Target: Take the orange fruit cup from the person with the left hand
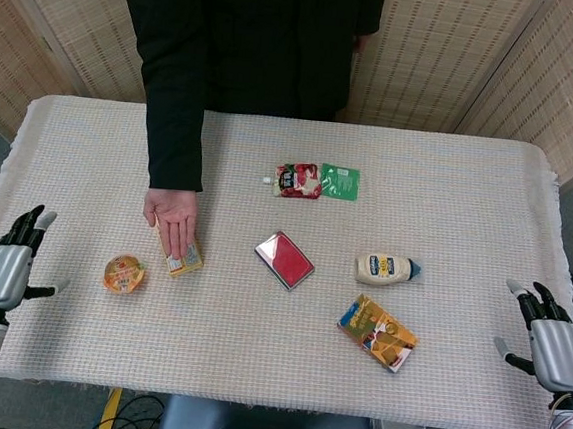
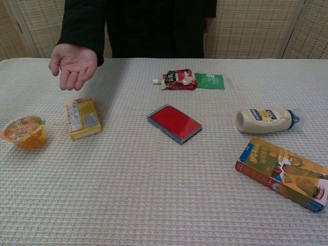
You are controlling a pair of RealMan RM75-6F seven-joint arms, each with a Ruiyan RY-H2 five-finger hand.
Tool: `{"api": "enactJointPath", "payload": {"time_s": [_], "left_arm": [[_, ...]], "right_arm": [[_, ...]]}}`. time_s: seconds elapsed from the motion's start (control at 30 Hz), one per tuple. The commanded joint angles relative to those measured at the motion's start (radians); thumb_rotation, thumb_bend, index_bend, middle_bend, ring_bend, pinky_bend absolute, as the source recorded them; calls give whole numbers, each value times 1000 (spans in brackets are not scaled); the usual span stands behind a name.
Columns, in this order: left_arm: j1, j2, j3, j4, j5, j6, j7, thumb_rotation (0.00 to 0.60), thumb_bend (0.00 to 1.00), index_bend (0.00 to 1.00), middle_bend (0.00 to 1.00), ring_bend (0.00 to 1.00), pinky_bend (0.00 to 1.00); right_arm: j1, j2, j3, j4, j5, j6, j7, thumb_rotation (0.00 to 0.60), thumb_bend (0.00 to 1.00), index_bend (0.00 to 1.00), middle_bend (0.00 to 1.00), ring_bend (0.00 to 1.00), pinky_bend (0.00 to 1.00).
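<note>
Two robot hands are being shown in the head view only. The left hand (image 1: 3, 268) is being held at the near left edge of the table (image 1: 469, 190) with its fingers spread and nothing in it, well apart from the orange fruit cup (image 1: 123, 273). The right hand (image 1: 556, 344) is being kept at the near right edge, fingers likewise apart and empty.

The orange fruit cup (image 2: 24, 132) is being left standing upright on the cloth-covered table, free of any hand, between the left hand and a small yellow box (image 1: 183, 254). That yellow box (image 2: 82, 118) is lying flat just beside the cup. The person's hand (image 1: 174, 220) is being held open, palm up, above the far end of the box; in the chest view the person's hand (image 2: 75, 65) is seen raised off the table.

Further out, a red flat case (image 1: 284, 259) is lying near the table's middle. A red pouch (image 1: 298, 179) and a green packet (image 1: 341, 180) are lying touching each other toward the far side. A mayonnaise bottle (image 1: 386, 269) is lying on its side to the right, and a colourful snack box (image 1: 378, 332) is lying flat nearer the robot.
</note>
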Motion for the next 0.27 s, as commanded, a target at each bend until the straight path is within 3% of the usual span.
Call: {"api": "enactJointPath", "payload": {"time_s": [0.03,0.27], "left_arm": [[72,-12,30,-31,19,86,44,600,171,67,0,65,293],[132,-41,72,-53,84,158,114,600,171,83,0,67,293]], "right_arm": [[6,7,-5,-2,-16,-8,38,600,256,102,214,119,242],[15,9,-6,8,-42,-2,69,600,256,113,225,128,242]]}}
